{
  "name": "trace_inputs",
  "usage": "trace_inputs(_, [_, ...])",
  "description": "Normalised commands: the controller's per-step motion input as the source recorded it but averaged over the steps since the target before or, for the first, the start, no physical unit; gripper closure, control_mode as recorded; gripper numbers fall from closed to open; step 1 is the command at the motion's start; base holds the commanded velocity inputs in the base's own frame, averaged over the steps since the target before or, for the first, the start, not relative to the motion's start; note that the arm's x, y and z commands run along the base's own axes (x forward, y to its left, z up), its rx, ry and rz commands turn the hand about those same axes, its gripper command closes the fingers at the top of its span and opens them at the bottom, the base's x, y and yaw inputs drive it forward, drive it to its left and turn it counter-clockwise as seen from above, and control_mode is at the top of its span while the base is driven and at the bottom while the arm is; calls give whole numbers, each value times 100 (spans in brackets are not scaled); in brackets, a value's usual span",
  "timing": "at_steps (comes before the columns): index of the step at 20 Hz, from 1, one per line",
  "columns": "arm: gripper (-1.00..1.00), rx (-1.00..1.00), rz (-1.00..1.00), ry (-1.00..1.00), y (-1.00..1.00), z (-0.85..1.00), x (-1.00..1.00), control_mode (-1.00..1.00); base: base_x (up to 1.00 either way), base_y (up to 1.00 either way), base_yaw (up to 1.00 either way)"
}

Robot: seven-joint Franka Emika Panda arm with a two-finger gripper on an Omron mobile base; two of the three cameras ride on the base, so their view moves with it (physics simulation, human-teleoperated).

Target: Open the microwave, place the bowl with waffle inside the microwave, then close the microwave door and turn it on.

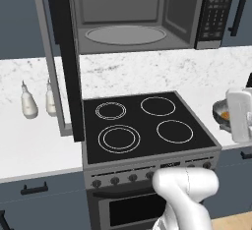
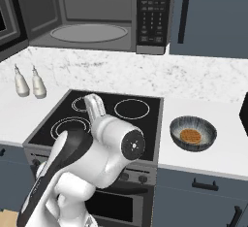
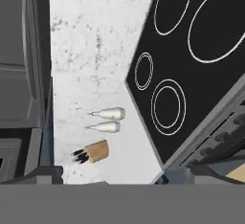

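Note:
The microwave (image 1: 142, 17) hangs above the stove with its grey inside and round turntable (image 2: 89, 33) bare. The microwave door (image 1: 61, 57) is swung wide open to the left. The dark ribbed bowl (image 2: 193, 133) sits on the white counter right of the stove, with the golden waffle (image 2: 190, 135) lying in it. My gripper (image 1: 240, 115) hovers over the stove's front right and partly covers the bowl in the left base view. Nothing is in its grasp, and its fingers are visible. In the hand view it looks down and leftward over the stove top (image 3: 191, 84).
Two pale bottles (image 1: 29, 103) stand on the left counter, close behind the open door's lower edge, and a knife block (image 3: 93, 152) lies further left. A dark object (image 2: 244, 114) stands at the counter's far right. The black keypad strip (image 2: 152, 12) lines the microwave's right side.

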Motion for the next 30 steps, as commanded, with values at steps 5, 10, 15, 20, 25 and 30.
trace_inputs(5, [-100, 0, -35, 8, -100, -46, 17, -100, 0, 0, 0])
trace_inputs(10, [-100, 0, -29, 14, -100, -36, 36, -100, 0, 0, 0])
trace_inputs(15, [-100, 4, -20, 12, -100, -28, 44, -100, 0, 0, 0])
trace_inputs(20, [-100, 11, -15, 13, -100, -23, 42, -100, 0, 0, 0])
trace_inputs(25, [-100, 13, -12, 8, -100, -10, 19, -100, 0, 0, 0])
trace_inputs(30, [-100, 6, -7, 9, -73, -22, 14, -100, 0, 0, 0])
